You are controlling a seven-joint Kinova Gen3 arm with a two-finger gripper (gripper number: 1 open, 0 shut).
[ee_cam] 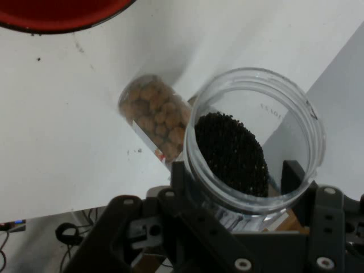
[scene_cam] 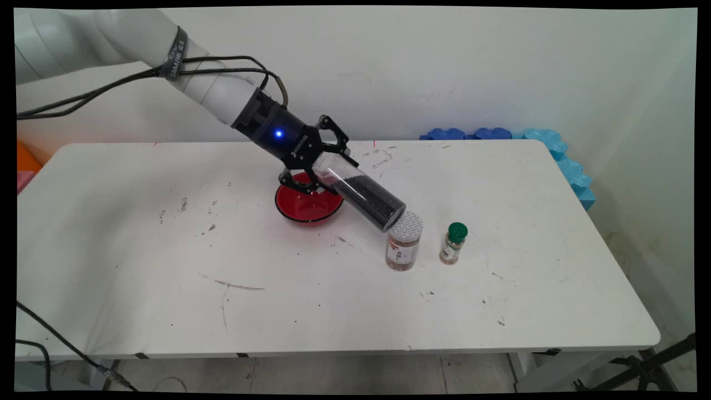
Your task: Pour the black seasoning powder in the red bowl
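My gripper (scene_cam: pixel 325 164) is shut on a clear cylindrical jar (scene_cam: pixel 364 194) partly filled with black grains. The jar is tilted, its closed end down to the right, and the grains lie at that low end. In the hand view the jar's open mouth (ee_cam: pixel 256 142) faces the camera, clamped between my gripper (ee_cam: pixel 239 182) fingers. The jar's low end hangs just over a white-lidded jar of brown pieces (scene_cam: pixel 404 244); whether they touch I cannot tell. That jar (ee_cam: pixel 156 116) shows beside the mouth. A red bowl (scene_cam: pixel 308 204) sits under the hand, its rim (ee_cam: pixel 57 17) at the top.
A small green-capped spice bottle (scene_cam: pixel 454 243) stands to the right of the white-lidded jar. Blue foam pieces (scene_cam: pixel 555 150) line the table's back right corner. An orange object (scene_cam: pixel 25 158) lies off the left edge. Black cables hang from the arm.
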